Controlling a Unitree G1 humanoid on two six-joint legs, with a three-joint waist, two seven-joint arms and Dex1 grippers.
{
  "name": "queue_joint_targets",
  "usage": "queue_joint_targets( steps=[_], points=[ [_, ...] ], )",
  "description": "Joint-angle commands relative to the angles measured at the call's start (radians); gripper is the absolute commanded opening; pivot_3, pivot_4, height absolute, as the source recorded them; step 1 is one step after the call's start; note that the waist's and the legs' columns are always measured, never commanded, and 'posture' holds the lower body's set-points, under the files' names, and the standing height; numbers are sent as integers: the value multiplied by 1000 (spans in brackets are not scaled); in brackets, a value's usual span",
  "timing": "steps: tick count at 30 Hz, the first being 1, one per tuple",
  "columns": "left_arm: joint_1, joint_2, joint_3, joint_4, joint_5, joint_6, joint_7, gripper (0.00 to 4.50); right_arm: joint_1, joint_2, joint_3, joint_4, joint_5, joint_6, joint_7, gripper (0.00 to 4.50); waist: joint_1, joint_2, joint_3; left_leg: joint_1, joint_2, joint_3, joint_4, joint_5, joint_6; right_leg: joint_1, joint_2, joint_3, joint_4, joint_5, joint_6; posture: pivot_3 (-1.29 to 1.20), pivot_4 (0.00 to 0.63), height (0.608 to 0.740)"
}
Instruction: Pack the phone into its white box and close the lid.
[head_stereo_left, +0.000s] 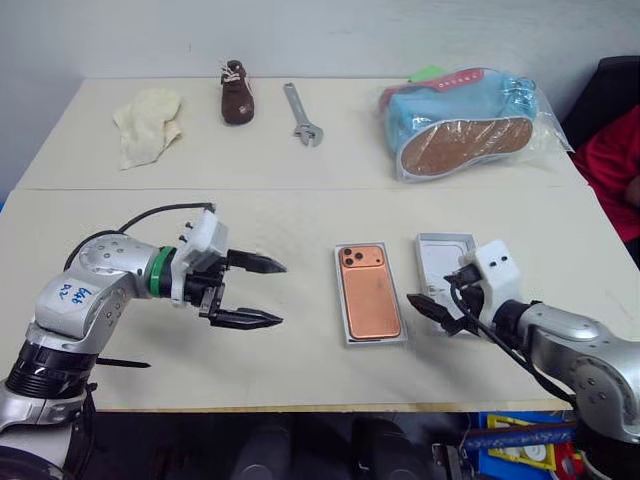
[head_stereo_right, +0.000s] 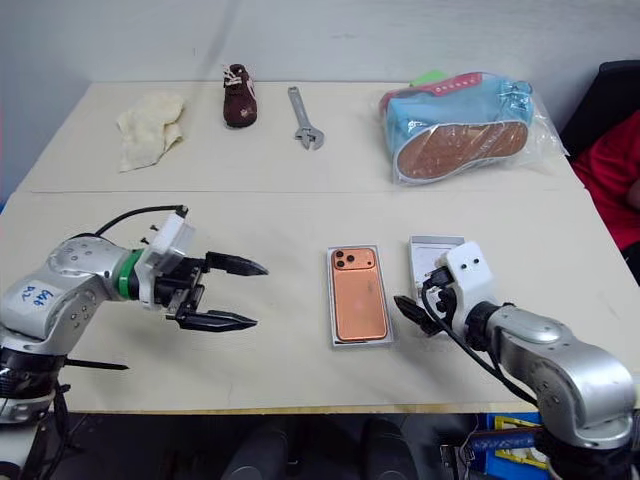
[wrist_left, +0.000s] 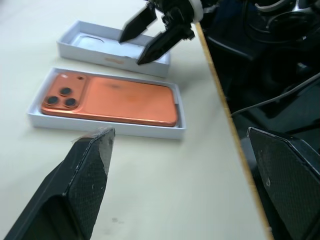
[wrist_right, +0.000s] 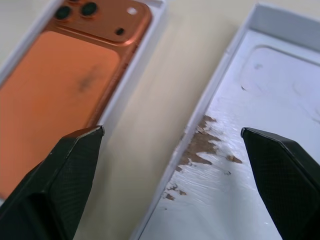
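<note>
Phone boxed, lid waiting

The phone (head_stereo_left: 370, 292) lies in the white box (head_stereo_left: 344, 300); the lid (head_stereo_left: 440, 258) sits just beside. Both grippers, left (head_stereo_left: 262, 292) and right (head_stereo_left: 428, 310), gape empty; the right should straddle the lid's left wall.

The phone (wrist_left: 110, 100) has a smooth, satiny metallic copper back. The white box (wrist_left: 165, 132) looks like matt card, and the lid (wrist_right: 235, 165) has torn, scuffed brown patches inside. The table (head_stereo_left: 300, 230) is matt beige.

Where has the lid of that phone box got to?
The lid lies open side up on the table's right half, just right of the white box holding the phone, with the right gripper over its near end.
</note>
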Motion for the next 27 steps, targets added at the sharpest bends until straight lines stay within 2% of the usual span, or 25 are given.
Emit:
queue_joint_targets(
  steps=[1,3,12,17,21,23,25,27],
  points=[
    [-37,-23,19,-9,18,-45,0,4500,-20,34,36,45,-64,-25,-66,3647,-3,0,0,-1,0,0,0,0,0,-1,0,0,1,0,0,0,150,740],
    [-33,-25,15,-16,32,-53,0,4500,-14,44,66,71,-93,-48,-77,2833,-6,0,0,-2,0,1,0,1,0,-4,1,0,4,0,0,0,150,740],
    [-18,-25,-2,-26,68,-39,11,4500,4,65,102,50,-123,-69,-85,43,-18,0,0,1,0,2,0,4,2,-3,2,1,10,0,1,0,150,740],
    [-5,-35,0,11,107,-71,16,4500,-53,88,-3,-32,-14,9,-42,43,-22,0,0,2,0,1,0,5,2,-4,2,1,11,1,1,0,150,740],
    [7,-40,2,60,151,-115,19,4500,-207,230,-172,-52,236,244,21,43,-33,1,0,2,1,2,0,5,2,-5,3,2,12,1,1,0,150,740],
    [15,-44,12,84,167,-135,32,4500,-277,316,-220,17,461,315,19,43,-35,1,0,2,2,2,-1,5,2,-5,4,2,13,1,0,0,150,740],
    [21,-44,21,99,177,-147,37,4500,-310,340,-203,101,640,327,-27,43,-35,1,0,3,3,1,-2,5,1,-5,5,1,14,1,-1,0,150,740],
    [32,-39,32,106,180,-151,44,4500,-342,341,-140,185,745,327,-82,43,-34,1,0,3,4,1,-1,5,1,-5,4,1,13,1,-1,0,150,740]
  ],
)
